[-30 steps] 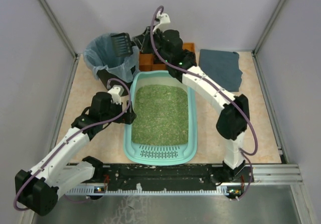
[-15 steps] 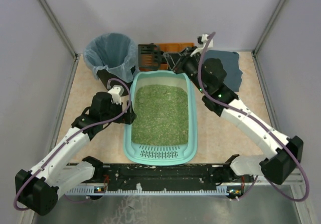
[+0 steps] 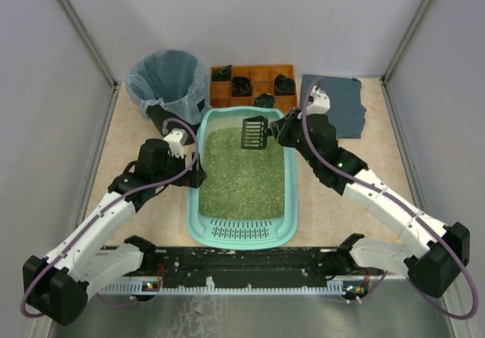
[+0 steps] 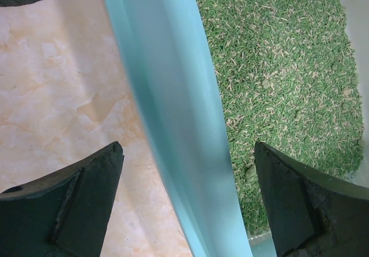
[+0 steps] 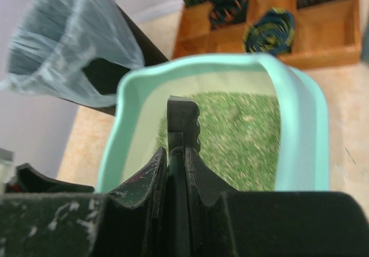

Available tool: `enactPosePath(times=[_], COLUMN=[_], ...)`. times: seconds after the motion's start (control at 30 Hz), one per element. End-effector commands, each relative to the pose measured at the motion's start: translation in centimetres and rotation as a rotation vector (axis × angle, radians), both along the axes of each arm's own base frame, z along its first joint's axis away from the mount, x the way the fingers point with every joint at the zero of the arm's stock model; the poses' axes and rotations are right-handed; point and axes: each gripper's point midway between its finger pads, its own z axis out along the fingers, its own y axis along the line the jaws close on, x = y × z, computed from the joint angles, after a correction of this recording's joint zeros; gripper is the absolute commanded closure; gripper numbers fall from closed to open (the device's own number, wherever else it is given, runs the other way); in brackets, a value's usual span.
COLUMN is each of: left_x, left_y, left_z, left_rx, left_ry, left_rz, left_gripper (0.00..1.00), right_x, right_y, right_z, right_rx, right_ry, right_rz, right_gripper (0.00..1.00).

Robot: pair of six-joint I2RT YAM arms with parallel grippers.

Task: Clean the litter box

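Note:
The light-teal litter box (image 3: 292,194) lies in the middle of the table, filled with green litter (image 3: 242,171). My right gripper (image 3: 279,132) is shut on the handle of a black slotted scoop (image 3: 255,133), which hangs over the box's far end above the litter. In the right wrist view the scoop (image 5: 183,118) sticks out edge-on from the closed gripper (image 5: 176,153), with the box rim (image 5: 300,136) beyond. My left gripper (image 3: 195,176) is open and straddles the box's left wall (image 4: 173,124). One finger is outside over the table and the other is over the litter (image 4: 277,67).
A black bin lined with a clear bag (image 3: 167,80) stands at the far left. An orange compartmented tray (image 3: 258,71) holding dark items sits behind the box. A dark blue-grey cloth (image 3: 337,103) lies at the far right. Enclosure walls close both sides.
My right arm has swung the scoop from over the bin, past the orange tray, down to the far end of the litter box. The left arm has not moved.

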Motion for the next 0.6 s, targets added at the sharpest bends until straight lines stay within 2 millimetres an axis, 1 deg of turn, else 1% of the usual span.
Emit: enactPosePath(times=[0.0,0.13,0.2,0.3,0.4,0.53,0.57], left_x=[0.0,0.0,0.0,0.0,0.0,0.0,0.0], left_y=[-0.3,-0.2,-0.3,-0.3,-0.2,-0.2,-0.2], left_z=[0.1,0.1,0.0,-0.1,-0.1,-0.1,-0.1], left_rx=[-0.004,-0.002,-0.001,0.001,0.004,0.004,0.004], left_ry=[-0.003,-0.003,-0.001,0.004,0.005,0.003,0.003], left_rz=[-0.017,-0.015,-0.017,-0.016,-0.015,-0.010,-0.011], left_gripper=[0.01,0.01,0.01,0.01,0.01,0.01,0.01], right_x=[0.8,1.8,2.4,3.4,4.4,5.4,5.7], right_y=[-0.8,0.4,0.7,0.8,1.0,0.7,0.7], right_z=[-1.2,-3.3,-4.6,-6.1,-6.7,-7.8,-7.8], right_rx=[-0.007,0.000,-0.013,-0.033,-0.029,-0.099,-0.119], right_ry=[0.111,0.199,0.259,0.323,0.356,0.404,0.410], right_rz=[-0.097,-0.107,-0.144,-0.204,-0.254,-0.318,-0.329], right_gripper=[1.00,1.00,1.00,1.00,1.00,1.00,1.00])
